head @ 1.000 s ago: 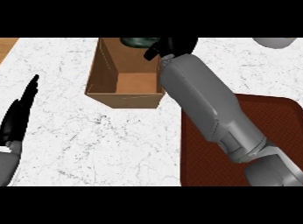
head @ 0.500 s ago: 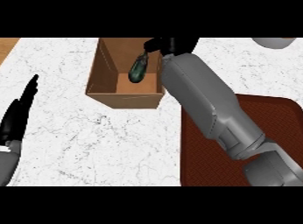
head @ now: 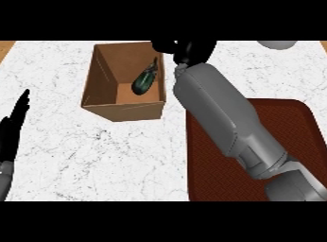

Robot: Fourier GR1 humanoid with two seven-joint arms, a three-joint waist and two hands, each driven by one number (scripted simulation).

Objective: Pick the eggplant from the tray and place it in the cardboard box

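I see the eggplant (head: 144, 81) lying inside the cardboard box (head: 121, 109), upper centre. My right hand (head: 187, 48) hovers beside it, fingers released; left hand (head: 8, 134) rests open, lower left.

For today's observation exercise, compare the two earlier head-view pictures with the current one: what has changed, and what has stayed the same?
The eggplant has gone down into the cardboard box: first barely visible at the right robot hand by the box's far rim, then hanging inside, now lying on the box floor apart from the hand, apparently let go. The box, the tray and the left robot hand, resting open at the left edge, stayed put.
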